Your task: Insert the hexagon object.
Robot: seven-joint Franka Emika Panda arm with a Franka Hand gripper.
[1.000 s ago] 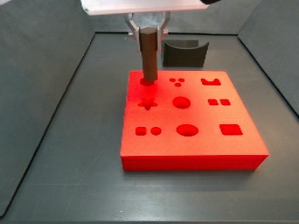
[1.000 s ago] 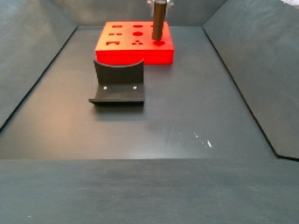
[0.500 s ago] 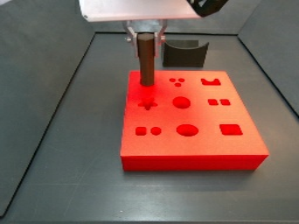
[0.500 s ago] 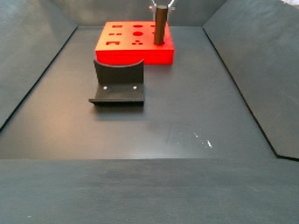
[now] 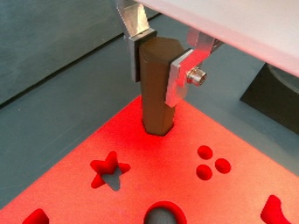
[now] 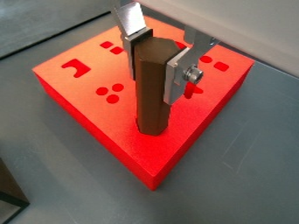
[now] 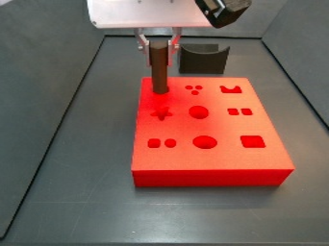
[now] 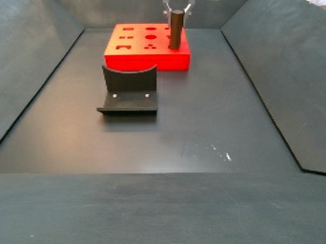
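The hexagon object (image 7: 158,65) is a reddish-brown six-sided rod, standing upright. My gripper (image 7: 158,40) is shut on its upper part, one silver finger (image 5: 136,33) on each side. The rod's lower end meets the red block (image 7: 213,159) at a far corner, by the star hole (image 5: 107,169). How deep it sits I cannot tell. Both wrist views show the rod (image 6: 152,92) between the plates, with the gripper (image 6: 158,57) around its top. The rod (image 8: 173,30) also shows over the block (image 8: 133,59) in a side view.
The red block's top has several cut-out holes: circles, squares, dots. The dark fixture (image 8: 129,90) stands on the floor next to the block, also seen behind it (image 7: 203,57). Dark sloping walls (image 7: 52,125) close in the floor on both sides.
The gripper and the rod have come down a little over the block's corner. The block and the fixture have not moved.
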